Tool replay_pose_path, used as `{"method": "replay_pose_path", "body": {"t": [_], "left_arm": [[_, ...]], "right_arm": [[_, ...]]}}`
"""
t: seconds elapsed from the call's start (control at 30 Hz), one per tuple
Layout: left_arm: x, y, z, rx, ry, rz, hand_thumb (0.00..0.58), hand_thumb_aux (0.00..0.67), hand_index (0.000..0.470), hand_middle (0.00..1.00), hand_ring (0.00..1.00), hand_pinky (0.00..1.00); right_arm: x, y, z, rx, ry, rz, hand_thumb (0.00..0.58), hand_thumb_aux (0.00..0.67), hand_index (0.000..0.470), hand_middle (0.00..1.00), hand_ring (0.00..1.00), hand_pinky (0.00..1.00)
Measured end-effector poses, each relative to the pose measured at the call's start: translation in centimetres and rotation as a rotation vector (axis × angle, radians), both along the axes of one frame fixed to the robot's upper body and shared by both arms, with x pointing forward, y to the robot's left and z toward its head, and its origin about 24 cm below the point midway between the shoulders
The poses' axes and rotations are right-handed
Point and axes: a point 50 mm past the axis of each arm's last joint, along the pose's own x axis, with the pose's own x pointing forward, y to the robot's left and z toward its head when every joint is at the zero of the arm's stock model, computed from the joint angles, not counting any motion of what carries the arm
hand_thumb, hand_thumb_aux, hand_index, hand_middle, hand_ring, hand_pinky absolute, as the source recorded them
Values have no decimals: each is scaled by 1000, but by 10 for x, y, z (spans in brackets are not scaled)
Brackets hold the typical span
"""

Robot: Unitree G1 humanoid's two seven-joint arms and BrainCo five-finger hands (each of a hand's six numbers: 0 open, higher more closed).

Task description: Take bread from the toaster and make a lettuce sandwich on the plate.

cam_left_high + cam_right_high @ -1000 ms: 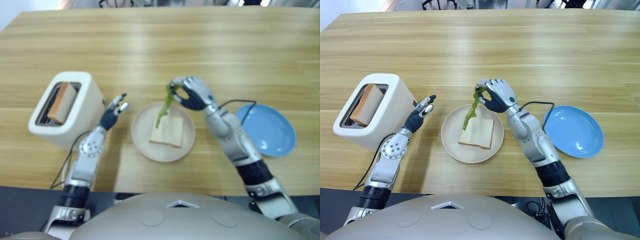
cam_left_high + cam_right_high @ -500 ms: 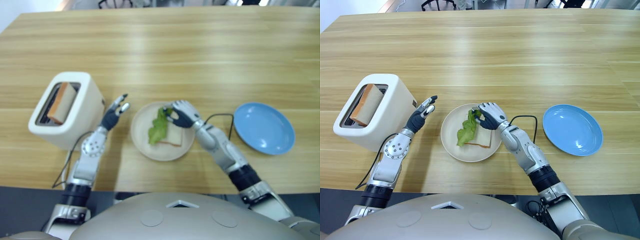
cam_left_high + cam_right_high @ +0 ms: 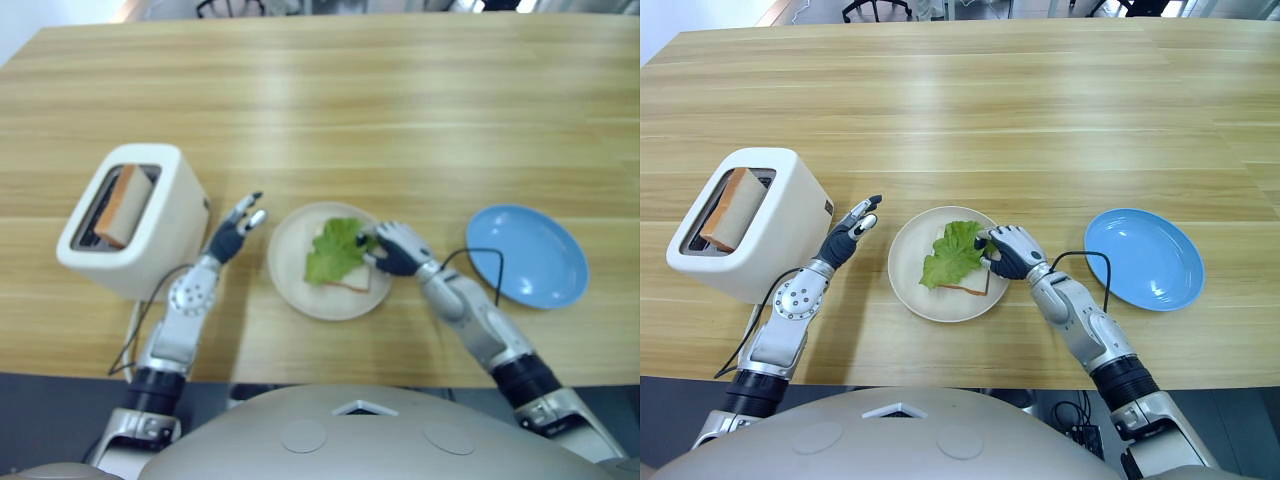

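Wooden table (image 3: 1040, 120) spreads under everything. Right hand (image 3: 1012, 253) lets go of the lettuce (image 3: 952, 255) at its right edge; probably light, limp and easily torn, it lies over bread (image 3: 975, 284) on the plate (image 3: 902, 265). Left hand (image 3: 850, 235) hangs open beside the toaster (image 3: 780, 240), whose slice (image 3: 726, 210) likely suits a top-edge grip.

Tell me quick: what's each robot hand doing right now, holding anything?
Left robot hand: open, holding nothing.
Right robot hand: opening, letting go of the edge of the lettuce, which lies on the bread.
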Motion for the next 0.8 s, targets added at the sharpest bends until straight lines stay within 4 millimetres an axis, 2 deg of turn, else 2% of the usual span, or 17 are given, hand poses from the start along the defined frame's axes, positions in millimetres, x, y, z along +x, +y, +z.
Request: {"method": "replay_pose_path", "body": {"t": [0.17,0.37,0.47,0.57,0.67,0.73,0.8], "left_arm": [[0,1,0,3,4,-3,0,0,0,0,0,0],[0,2,1,6,5,-7,0,0,0,0,0,0],[-1,2,2,8,0,-10,0,0,0,0,0,0],[-5,4,11,18,-23,-12,0,0,0,0,0,0],[-9,4,35,38,-95,-31,0,0,0,0,0,0],[-13,3,63,46,-173,-63,0,0,0,0,0,0],[-21,5,102,72,-286,-94,0,0,0,0,0,0]], "right_arm": [[-10,-11,12,63,30,-33,0,0,0,0,0,0],[-15,-11,61,289,12,-10,0,0,0,0,0,0],[-17,-11,76,328,4,6,0,0,0,0,0,0],[-17,-24,98,281,-46,-1,0,0,0,0,0,0],[-17,-44,126,237,-145,-60,0,0,0,0,0,0],[-18,-56,143,245,-212,-110,0,0,0,0,0,0],[-19,-64,154,256,-257,-142,0,0,0,0,0,0]]}}
